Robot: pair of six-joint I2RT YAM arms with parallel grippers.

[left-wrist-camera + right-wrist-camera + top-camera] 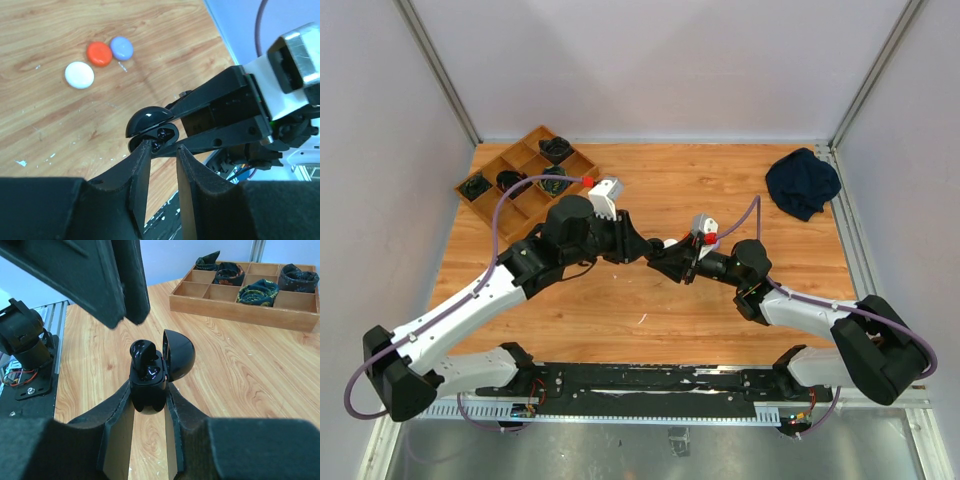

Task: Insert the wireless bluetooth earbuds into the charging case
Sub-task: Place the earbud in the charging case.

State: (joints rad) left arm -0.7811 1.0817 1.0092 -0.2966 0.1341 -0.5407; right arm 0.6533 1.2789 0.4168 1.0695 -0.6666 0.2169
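My right gripper is shut on the base of a glossy black charging case, held above the table with its domed lid swung open. A black earbud stands partly in the case, its top sticking out above the rim. The left gripper is right at the case mouth, one fingertip just short of the earbud. Its jaws stand a narrow gap apart with nothing between them. From the top view the two grippers meet over mid-table, left and right.
Closed round cases lie on the wood: white, orange and lavender. A wooden compartment tray with dark rolled items sits at the back left. A dark blue cloth lies at the back right.
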